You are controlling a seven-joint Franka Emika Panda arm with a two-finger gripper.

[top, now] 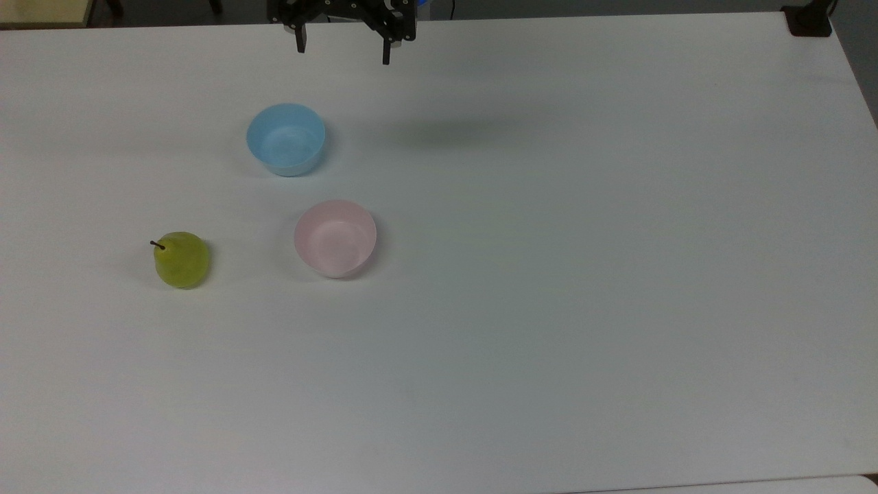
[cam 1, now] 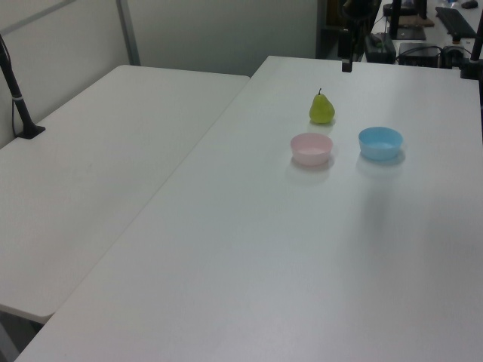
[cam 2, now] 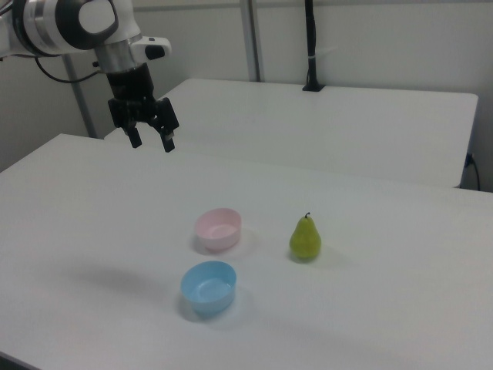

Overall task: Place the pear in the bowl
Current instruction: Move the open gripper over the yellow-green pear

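The yellow-green pear stands upright on the white table, its dark stem up. To the top view's right of it sits the pale pink bowl, which holds nothing. My gripper hangs high over the table's far edge in the top view, open, with nothing between its fingers. It is well apart from both the pear and the bowl.
A light blue bowl sits beyond the pink one in the top view, nearer the gripper. A second white table adjoins this one. A black post stands on that second table.
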